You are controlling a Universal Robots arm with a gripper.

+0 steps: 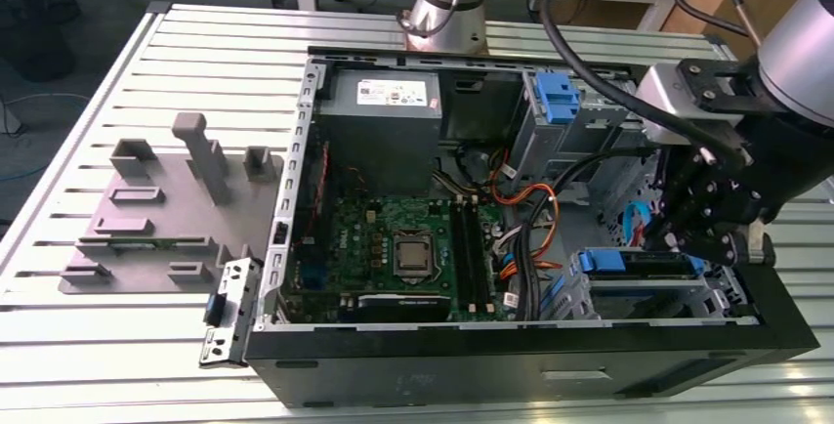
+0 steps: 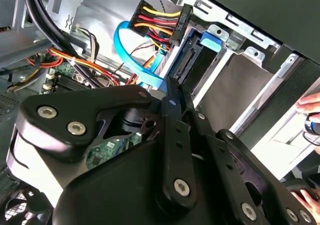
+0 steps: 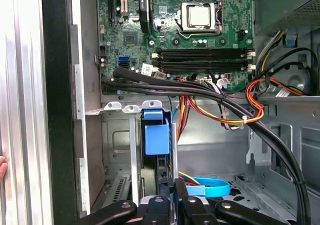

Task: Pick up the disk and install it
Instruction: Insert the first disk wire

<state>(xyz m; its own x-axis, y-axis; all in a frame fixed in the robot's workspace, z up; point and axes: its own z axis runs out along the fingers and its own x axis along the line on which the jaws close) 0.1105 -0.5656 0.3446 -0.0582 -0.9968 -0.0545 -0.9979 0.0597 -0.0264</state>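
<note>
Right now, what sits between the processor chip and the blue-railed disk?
In the first wrist view, memory slots and a black cable bundle lie between processor and disk.

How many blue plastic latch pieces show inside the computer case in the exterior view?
2. One upright blue latch stands in the bay beside the power supply; a second blue latch caps the disk in the bay beside the gripper. Cables may hide others.

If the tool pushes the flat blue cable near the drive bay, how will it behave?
The flat blue cable probably bends easily, since it lies in a loose curve. Being a thin ribbon, it looks light and would likely slide aside rather than resist.
</note>
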